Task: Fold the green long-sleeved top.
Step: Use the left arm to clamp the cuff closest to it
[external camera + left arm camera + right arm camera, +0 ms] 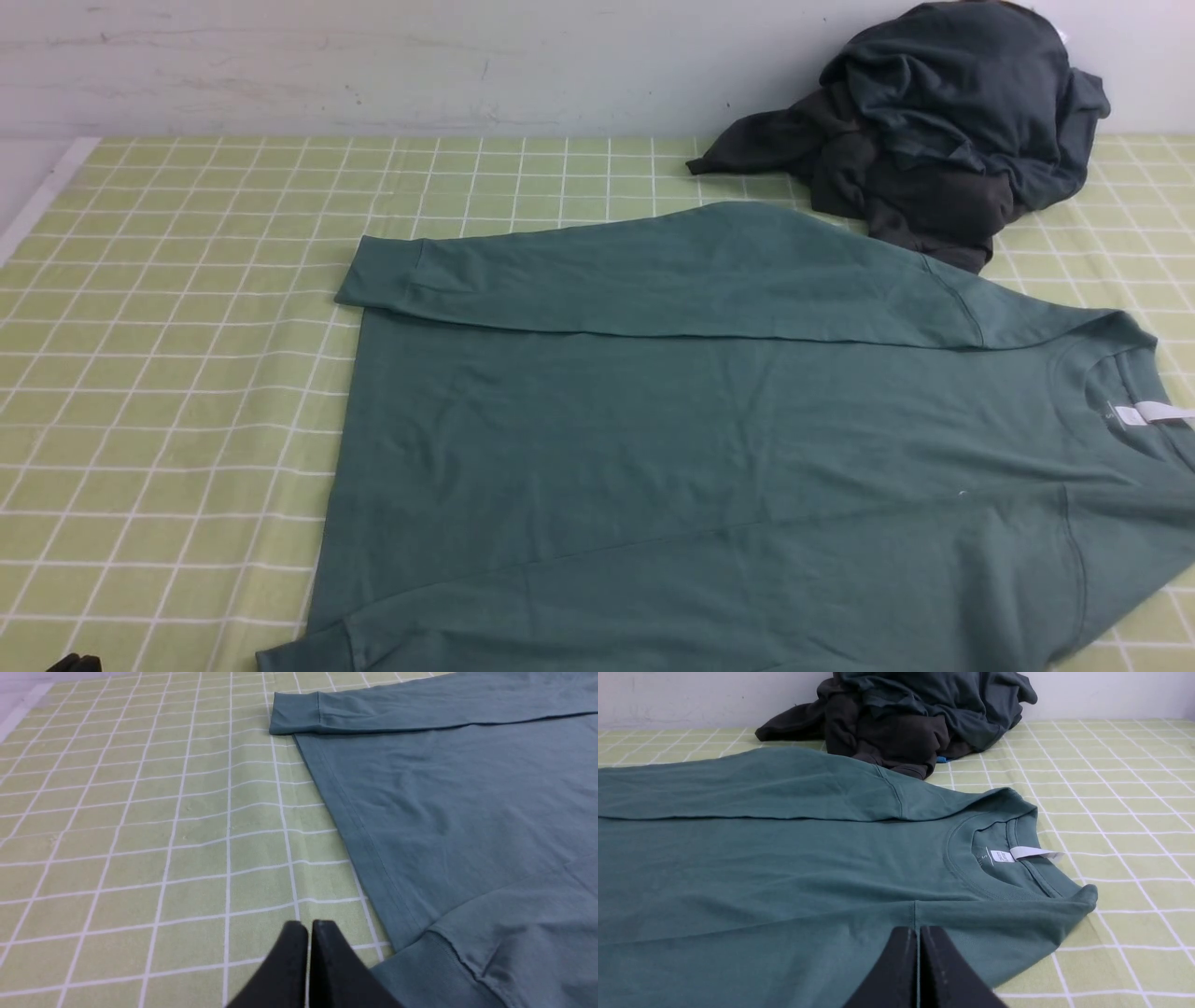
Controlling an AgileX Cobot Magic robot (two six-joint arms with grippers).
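The green long-sleeved top (709, 439) lies flat on the checked tablecloth, neck to the right with its white label (1144, 413) showing. The far sleeve is folded across the body, its cuff (378, 271) at the hem side. The near sleeve also lies over the body, its cuff (308, 653) at the front edge. My left gripper (309, 926) is shut and empty above bare cloth, just beside the hem's near corner (420, 970). My right gripper (918, 931) is shut, over the near shoulder seam of the top (761, 868), with no fabric lifted.
A pile of dark charcoal-grey clothes (934, 121) lies at the back right against the wall, touching the top's far shoulder; it also shows in the right wrist view (915, 714). The yellow-green checked tablecloth (168, 373) stretches bare to the left. The table's left edge (37, 196) is white.
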